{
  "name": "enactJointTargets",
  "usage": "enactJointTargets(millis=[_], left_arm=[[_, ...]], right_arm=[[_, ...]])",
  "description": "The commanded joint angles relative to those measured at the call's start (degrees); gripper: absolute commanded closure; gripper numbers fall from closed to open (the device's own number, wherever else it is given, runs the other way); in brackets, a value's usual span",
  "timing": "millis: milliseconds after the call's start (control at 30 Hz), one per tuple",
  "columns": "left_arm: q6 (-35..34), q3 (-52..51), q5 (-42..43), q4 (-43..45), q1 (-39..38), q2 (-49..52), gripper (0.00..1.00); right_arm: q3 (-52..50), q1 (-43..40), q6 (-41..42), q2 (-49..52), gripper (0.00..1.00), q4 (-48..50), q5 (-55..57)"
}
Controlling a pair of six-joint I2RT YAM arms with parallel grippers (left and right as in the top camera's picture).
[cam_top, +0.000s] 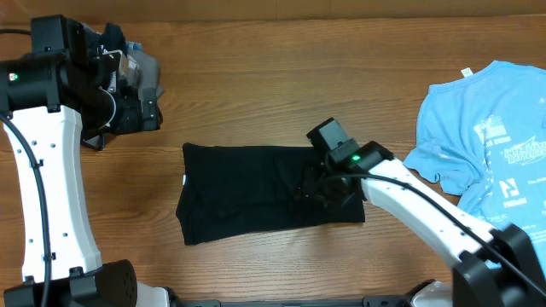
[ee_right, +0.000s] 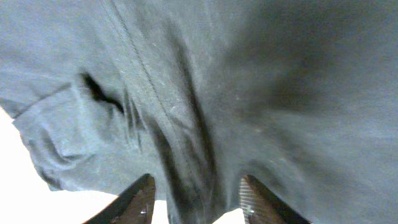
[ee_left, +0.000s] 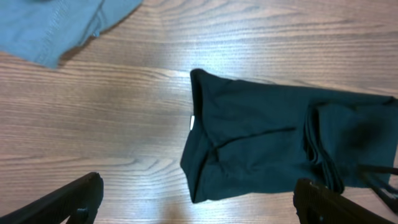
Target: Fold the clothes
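Closest in, the right gripper (ee_right: 199, 200) stands with its fingers (ee_right: 138, 200) parted, and a ridge of dark cloth runs between them; nothing is pinched. It sits low over the right end of the black T-shirt (cam_top: 256, 192), which lies folded into a flat oblong in the middle of the wooden table (cam_top: 273, 94). The right arm (cam_top: 418, 205) reaches to it slantwise from the near right corner, with a green light lit at the wrist. A small white neck label (ee_left: 192, 122) shows at the shirt's left edge, too small to read. The left gripper (ee_left: 199, 183) is spread wide, empty and held high above the table. Its arm (cam_top: 51, 170) rises along the left side, with the black wrist bent over the far left corner. A grey garment (ee_left: 56, 25) lies folded there. Far right is a light blue T-shirt (cam_top: 486, 128) with a white print whose words cannot be made out, and a white tag (cam_top: 467, 73) at its collar.
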Motion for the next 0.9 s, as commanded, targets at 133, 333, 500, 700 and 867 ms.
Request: enactJointTargets(millis=[133, 333, 500, 700, 867], left_arm=[[-4.0, -10.6, 1.4, 3.7, -0.1, -0.1, 0.0], [-4.0, -21.1, 5.5, 9.6, -0.1, -0.1, 0.0], [-4.0, -29.7, 5.8, 15.5, -0.1, -0.1, 0.0], [-3.9, -38.2, 6.5, 18.7, -0.1, -0.1, 0.0], [-4.0, -45.8, 7.1, 25.7, -0.1, -0.1, 0.0]], right_arm=[[0.3, -5.7, 0.7, -3.7, 0.91, -2.8, 2.5], [-1.3, -4.1, 2.4, 1.4, 0.94, -1.4, -1.3], [-2.8, 0.7, 4.4, 6.6, 0.94, 3.7, -6.4], [-2.8, 4.4, 6.6, 11.3, 0.94, 7.5, -6.4], [-2.8, 4.3, 7.3, 12.3, 0.93, 7.9, -6.4]])
